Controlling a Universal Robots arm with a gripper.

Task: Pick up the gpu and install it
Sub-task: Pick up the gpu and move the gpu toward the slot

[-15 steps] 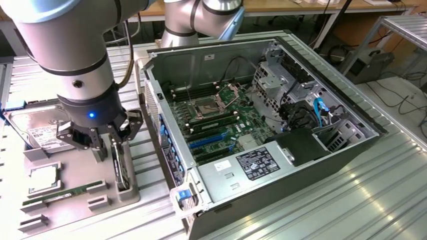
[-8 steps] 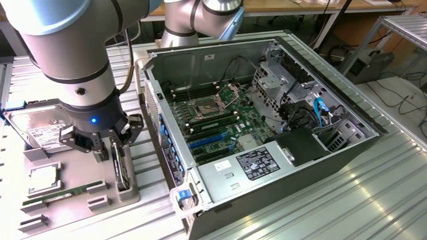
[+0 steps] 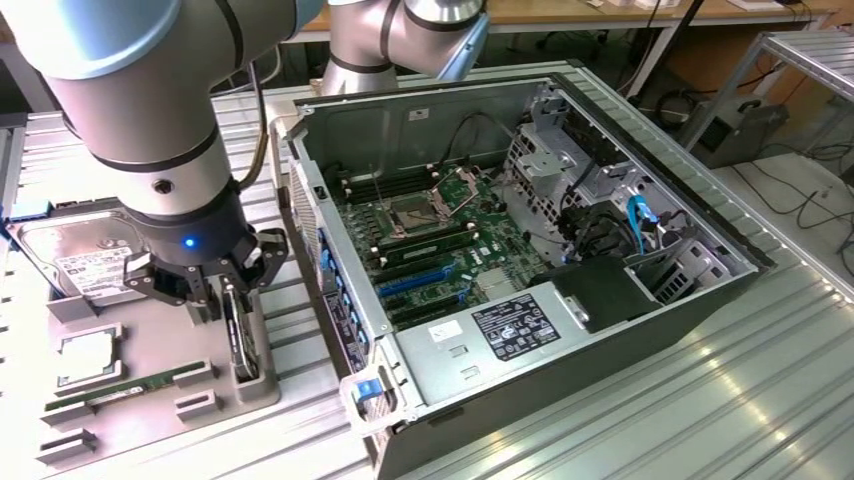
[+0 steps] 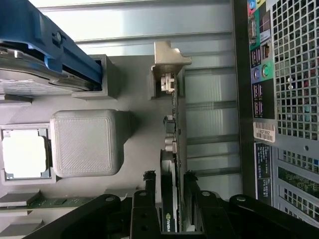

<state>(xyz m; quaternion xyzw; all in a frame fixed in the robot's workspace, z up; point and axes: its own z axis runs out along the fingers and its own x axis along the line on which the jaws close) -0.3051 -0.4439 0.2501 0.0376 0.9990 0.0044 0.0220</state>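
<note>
The gpu (image 3: 242,338) is a thin black card standing on its edge in a slot of the grey parts holder (image 3: 158,330), at the exterior view's left, beside the open computer case (image 3: 441,110). My gripper (image 3: 222,290) is lowered right over the card and is open. In the wrist view the gpu (image 4: 168,204) runs between my two black fingers (image 4: 149,199), with a narrow gap on each side. Its silvery end bracket (image 4: 170,59) points away from the gripper (image 4: 169,186).
The holder also carries a silver hard drive (image 3: 78,262), a processor chip (image 3: 84,357) and a green memory stick (image 3: 120,388). Inside the case lies the motherboard with blue card slots (image 3: 416,280) and a power supply (image 3: 514,328). The case's perforated rear wall (image 4: 294,74) is close to the card.
</note>
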